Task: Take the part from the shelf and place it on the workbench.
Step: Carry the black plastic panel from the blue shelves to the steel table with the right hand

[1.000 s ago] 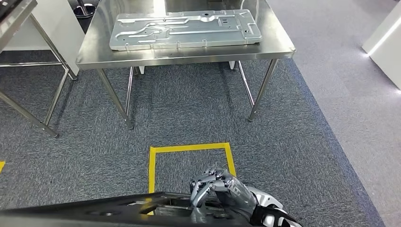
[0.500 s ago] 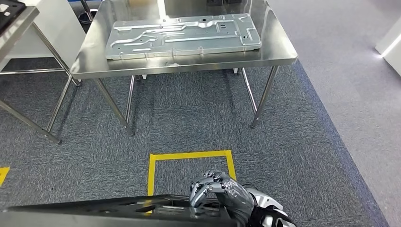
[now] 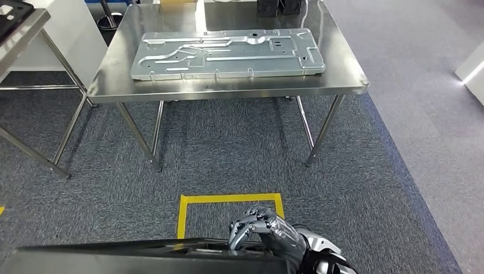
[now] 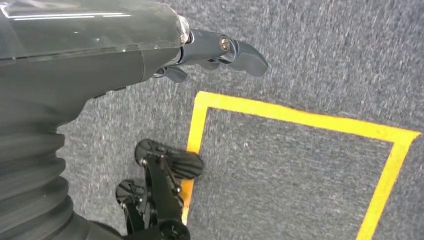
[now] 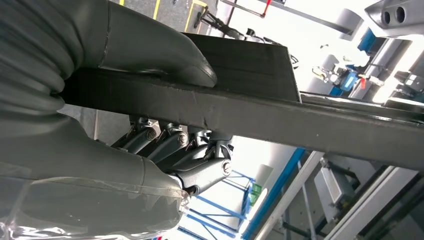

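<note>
Gripping the dark flat part at the near edge of the head view, the right hand is curling its fingers over the part's right end; the right wrist view is showing the thumb pressing one face of the part and the darker fingers wrapping the opposite face, so the panel is being clamped between them. The left hand is hanging over the carpet with its fingers open and nothing in them. Just beyond the part, a yellow tape square is lying on the grey carpet, its near side hidden under the part and hand. Farther past the square, the steel workbench is standing on thin legs, well apart from the part. A silver stamped metal panel is lying flat on the workbench top, taking up most of its width. Left of the workbench, another steel table is showing its corner and legs. Right of the workbench, a lighter grey floor strip is running along the carpet.
</note>
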### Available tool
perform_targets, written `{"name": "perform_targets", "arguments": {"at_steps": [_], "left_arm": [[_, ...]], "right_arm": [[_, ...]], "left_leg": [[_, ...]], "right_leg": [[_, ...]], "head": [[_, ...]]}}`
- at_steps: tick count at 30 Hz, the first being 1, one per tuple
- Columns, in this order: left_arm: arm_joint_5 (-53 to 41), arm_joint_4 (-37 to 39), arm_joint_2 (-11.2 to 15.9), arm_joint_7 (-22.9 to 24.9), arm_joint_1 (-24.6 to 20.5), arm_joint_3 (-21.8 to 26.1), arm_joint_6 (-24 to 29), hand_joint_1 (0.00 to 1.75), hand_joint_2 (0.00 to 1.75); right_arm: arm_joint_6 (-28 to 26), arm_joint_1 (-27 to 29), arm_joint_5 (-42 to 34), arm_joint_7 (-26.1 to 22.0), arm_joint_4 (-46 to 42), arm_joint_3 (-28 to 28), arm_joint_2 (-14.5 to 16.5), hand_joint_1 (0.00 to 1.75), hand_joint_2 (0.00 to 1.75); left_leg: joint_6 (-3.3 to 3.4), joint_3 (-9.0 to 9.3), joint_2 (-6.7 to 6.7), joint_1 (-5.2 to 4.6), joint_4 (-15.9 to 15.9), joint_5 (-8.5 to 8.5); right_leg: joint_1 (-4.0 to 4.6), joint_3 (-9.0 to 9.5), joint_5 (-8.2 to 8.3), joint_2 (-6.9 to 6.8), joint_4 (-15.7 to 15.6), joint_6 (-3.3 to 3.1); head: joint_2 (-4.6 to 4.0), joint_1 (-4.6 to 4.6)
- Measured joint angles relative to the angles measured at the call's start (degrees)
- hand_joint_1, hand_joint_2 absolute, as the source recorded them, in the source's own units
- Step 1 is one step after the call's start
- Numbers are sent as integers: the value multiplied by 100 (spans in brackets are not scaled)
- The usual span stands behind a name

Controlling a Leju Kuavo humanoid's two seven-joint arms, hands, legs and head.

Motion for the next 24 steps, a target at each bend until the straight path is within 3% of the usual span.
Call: {"name": "perform_targets", "arguments": {"at_steps": [1, 2, 3, 5, 6, 8, 11, 13, 16, 17, 18, 19, 21, 23, 24], "left_arm": [[1, 0, -1, -2, 7, 4, -4, 0, 175], [1, 0, -3, -5, 15, 9, -9, 0, 175], [1, 0, -7, -8, 22, 15, -15, 0, 175], [0, 0, -14, -15, 25, 24, -26, 0, 175], [-1, 0, -14, -19, 20, 28, -30, 0, 175], [-6, 0, -13, -27, 8, 32, -41, 0, 175], [-17, 0, -12, -34, -3, 34, -72, 0, 175], [-22, 0, -11, -34, -19, 34, -95, 0, 175], [-22, 0, -11, -34, -12, 36, -107, 0, 175], [-21, 0, -11, -34, 1, 36, -107, 0, 175], [-20, 0, -12, -33, 13, 37, -107, 0, 175], [-20, 0, -12, -33, 19, 38, -106, 0, 175], [-17, 1, -10, -28, 17, 50, -102, 0, 175], [-15, 3, -10, -19, 1, 69, -97, 0, 175], [-14, 4, -11, -15, -2, 76, -96, 0, 175]], "right_arm": [[0, 7, 2, 0, 3, 1, 0, 157, 175], [0, 12, 4, 0, 8, 1, -1, 157, 175], [0, 15, 5, 0, 12, 2, -1, 157, 175], [-1, 15, 8, 0, 17, 2, -1, 157, 175], [-2, 12, 12, 0, 22, 2, -1, 157, 175], [-1, 9, 25, 1, 33, 2, 0, 157, 175], [8, -12, 40, 8, 42, 2, 17, 157, 175], [16, -39, 39, 14, 42, 2, 42, 157, 175], [25, -53, 39, 20, 43, 3, 68, 157, 175], [26, -52, 39, 22, 44, 3, 72, 157, 175], [26, -52, 45, 30, 44, 4, 73, 157, 175], [23, -53, 62, 45, 44, 4, 78, 157, 175], [9, -57, 135, 111, 47, 4, 97, 157, 175], [-11, -60, 211, 183, 56, 6, 114, 157, 175], [-19, -60, 236, 209, 62, 8, 117, 157, 175]], "left_leg": [[-7, 20, -3, 8, 0, -28], [-23, 49, -7, 21, 0, -61], [-45, 90, -11, 38, 1, -97], [-108, 192, -19, 75, 0, -185], [-148, 237, -25, 87, 5, -230], [-241, 285, -26, 90, 13, -285], [-368, 335, -11, 99, 103, -313], [-394, 168, 2, 115, 457, -462], [-386, -484, 9, 118, 1449, -850], [-378, -651, 10, 117, 1613, -884], [-364, -721, 10, 116, 1571, -790], [-337, -694, 17, 112, 1328, -569], [-261, -516, 104, 72, 607, -66], [-208, -410, 197, 14, 220, 64], [-186, -400, 198, -3, 191, 18]], "right_leg": [[-30, -206, -59, -2, 218, 32], [-59, -337, -15, -4, 280, 66], [-86, -370, 146, -7, 155, 99], [-129, -204, 681, -13, -502, 133], [-130, -113, 816, -16, -811, 128], [-109, -27, 900, -17, -1104, 56], [-98, 65, 905, -9, -1153, -104], [-96, 164, 867, -15, -1183, -179], [-51, 243, 779, -17, -1187, -238], [-35, 278, 745, -13, -1187, -247], [-19, 325, 707, -11, -1187, -252], [-3, 385, 663, -19, -1187, -254], [24, 504, 565, -49, -1184, -240], [34, 570, 487, -84, -1180, -183], [33, 596, 475, -100, -1161, -144]], "head": [[0, 1], [0, 0], [0, 0], [0, 2], [0, 4], [0, 1], [0, -5], [0, -17], [0, -32], [0, -34], [0, -33], [0, -34], [0, -33], [0, -35], [0, -35]]}}
